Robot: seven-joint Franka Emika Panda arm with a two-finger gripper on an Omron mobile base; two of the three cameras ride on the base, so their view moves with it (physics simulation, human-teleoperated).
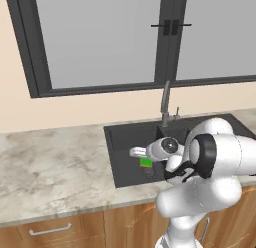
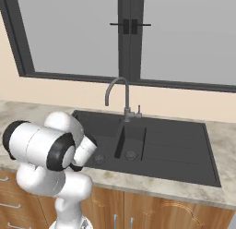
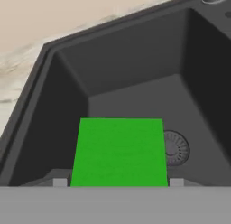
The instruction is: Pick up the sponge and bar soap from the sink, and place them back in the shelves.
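1. Step: picking the sponge [image 3: 118, 151] out of the sink [image 3: 135, 69]; it sits between the two fingertips [image 3: 60, 182], above the sink floor
2. Gripper [image 3: 118, 182] looks clamped on the sponge
3. Next, as I read it: lift straight up clear of the sink walls, then carry it to the shelves

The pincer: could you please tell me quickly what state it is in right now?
Pincer: closed on the green sponge, one tip against each side, well above the sink floor.
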